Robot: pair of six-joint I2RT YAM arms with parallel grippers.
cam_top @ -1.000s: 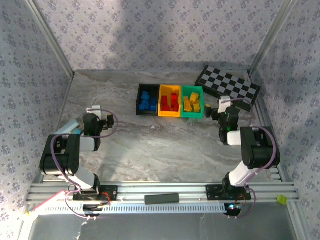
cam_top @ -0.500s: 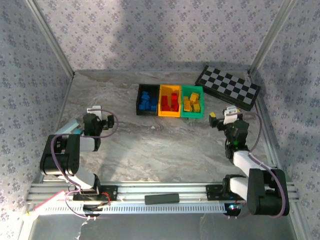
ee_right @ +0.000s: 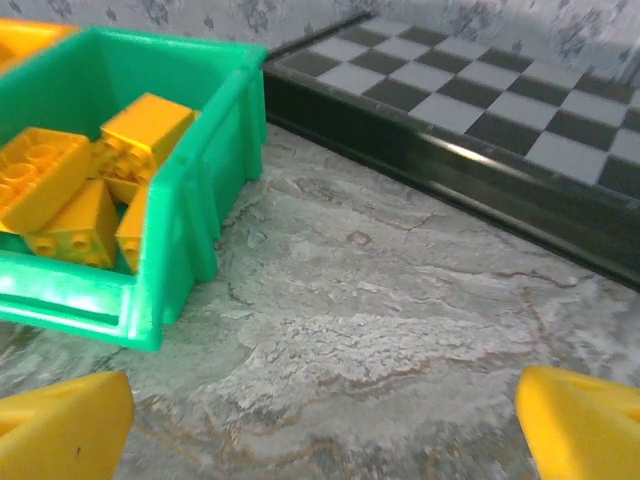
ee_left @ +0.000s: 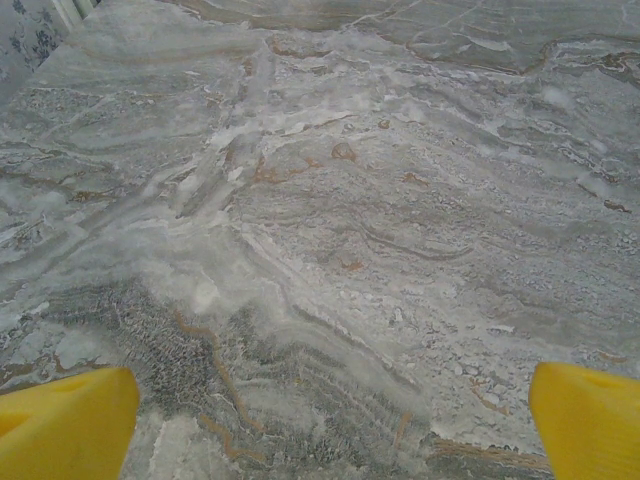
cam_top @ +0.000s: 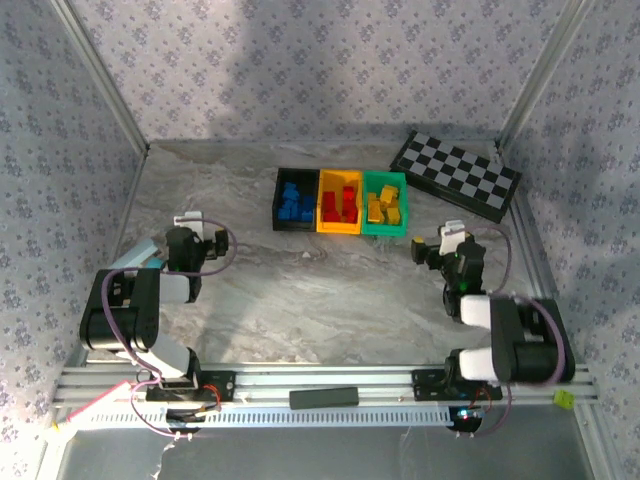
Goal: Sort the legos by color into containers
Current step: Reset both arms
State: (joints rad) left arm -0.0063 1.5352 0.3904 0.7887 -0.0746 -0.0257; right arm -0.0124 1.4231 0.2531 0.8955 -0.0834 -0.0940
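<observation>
Three joined containers stand in a row at the back middle of the table. The black one (cam_top: 293, 200) holds blue legos (cam_top: 292, 202), the yellow-orange one (cam_top: 340, 203) holds red legos (cam_top: 341, 201), and the green one (cam_top: 385, 204) holds yellow legos (cam_top: 384, 206). My right gripper (cam_top: 430, 248) is open and empty, low over the marble just right of and nearer than the green container (ee_right: 190, 190), where yellow legos (ee_right: 70, 185) lie piled. My left gripper (cam_top: 207, 240) is open too, over bare marble at the left, its yellow fingertips (ee_left: 65, 425) wide apart.
A black-and-white checkerboard (cam_top: 456, 175) lies at the back right, close behind my right gripper (ee_right: 320, 430). A light blue marker (cam_top: 135, 255) lies by the left arm. A black bar (cam_top: 323, 397) rests on the front rail. Patterned walls close in the table on three sides.
The right arm has folded back toward its base, and its open gripper has drawn away from the green container toward the near side. The left arm has not moved.
</observation>
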